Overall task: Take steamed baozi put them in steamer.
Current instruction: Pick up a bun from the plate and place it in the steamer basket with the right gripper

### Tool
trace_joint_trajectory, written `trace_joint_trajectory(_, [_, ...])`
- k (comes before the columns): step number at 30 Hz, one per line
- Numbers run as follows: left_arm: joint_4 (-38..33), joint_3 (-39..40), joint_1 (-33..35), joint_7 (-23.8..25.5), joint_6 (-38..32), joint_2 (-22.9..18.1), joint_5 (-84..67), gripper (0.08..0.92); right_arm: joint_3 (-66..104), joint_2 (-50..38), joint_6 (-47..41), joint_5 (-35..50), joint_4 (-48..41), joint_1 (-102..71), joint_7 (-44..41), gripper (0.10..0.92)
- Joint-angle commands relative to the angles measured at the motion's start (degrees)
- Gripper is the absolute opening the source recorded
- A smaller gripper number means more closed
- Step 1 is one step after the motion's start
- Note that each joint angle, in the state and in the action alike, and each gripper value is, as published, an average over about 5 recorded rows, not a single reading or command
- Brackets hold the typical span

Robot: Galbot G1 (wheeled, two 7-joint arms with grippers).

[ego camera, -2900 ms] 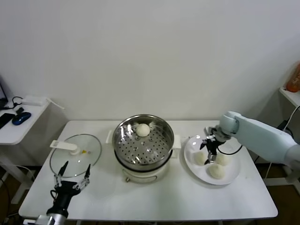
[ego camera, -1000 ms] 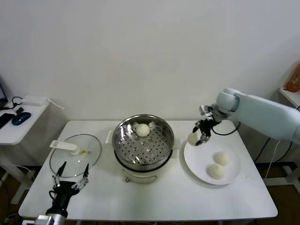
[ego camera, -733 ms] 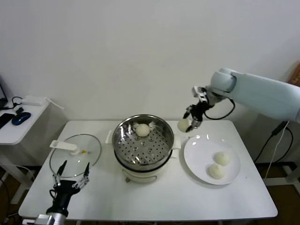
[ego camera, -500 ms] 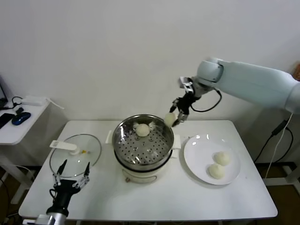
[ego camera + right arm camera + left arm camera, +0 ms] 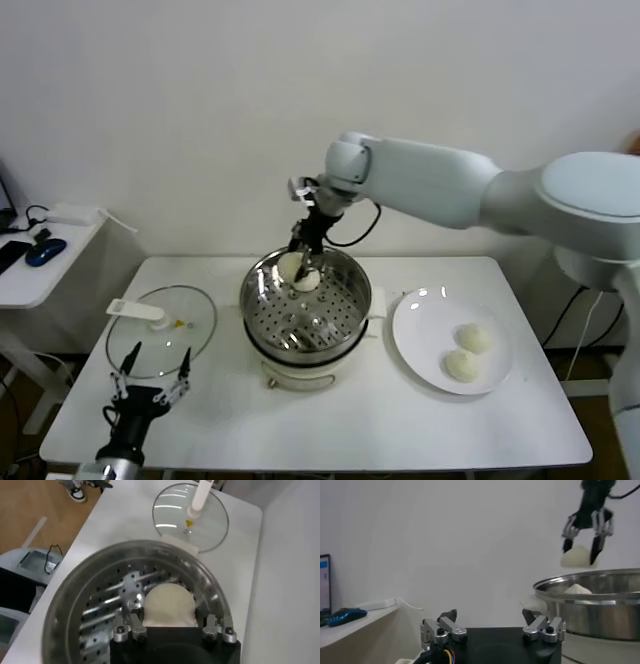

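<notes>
While we hold one bun (image 5: 292, 266) pinched in our right gripper (image 5: 304, 268) above the far side of the steamer (image 5: 306, 310), another bun (image 5: 308, 282) already sits on the perforated tray just beneath it. From the right wrist view the held bun (image 5: 168, 605) fills the space between the fingers (image 5: 134, 624), with the tray holes showing below, so we judge it is over the pot but not yet set down. Two buns (image 5: 474, 338) (image 5: 460, 365) remain on the plate (image 5: 420, 310) to the right of the steamer. So we count one bun placed, one in transit and two left to fetch. Our left gripper (image 5: 153, 380) waits at the near left edge of the table (image 5: 330, 430), its fingers spread and holding nothing, just near of the glass lid (image 5: 160, 325). The lid lies flat on the table, left of the steamer. What is left for us is to lower and release this bun, then make two more trips to the plate.
</notes>
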Motion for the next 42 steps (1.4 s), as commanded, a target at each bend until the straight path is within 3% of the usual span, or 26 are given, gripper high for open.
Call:
trace_joint_trajectory(1, [-0.08,-0.28,0.55,-0.15,-0.09,0.53,-0.19,0.823,0.63,8.03,-0.06,-0.92,-7.03,-5.42,0.06,0.670])
trace_joint_trajectory(31, [0.51,-0.18,0.34,-0.22,0.11,0.10,-0.31,0.823,0.86,5.67,0.06,-4.52,-4.58,-7.92,0.58,0.672])
trace_joint_trajectory(37, [0.62,-0.26,0.52,-0.28,-0.02,0.07,-0.40,0.823,1.13,5.27,0.70,-5.14,-4.28,-8.23,1.00,0.785])
trace_joint_trajectory(42, [0.54,-0.46,0.52,-0.31,0.04,0.17,-0.55,0.823,1.25,3.40,0.77,-5.46,-2.24,-7.20,0.82,0.821])
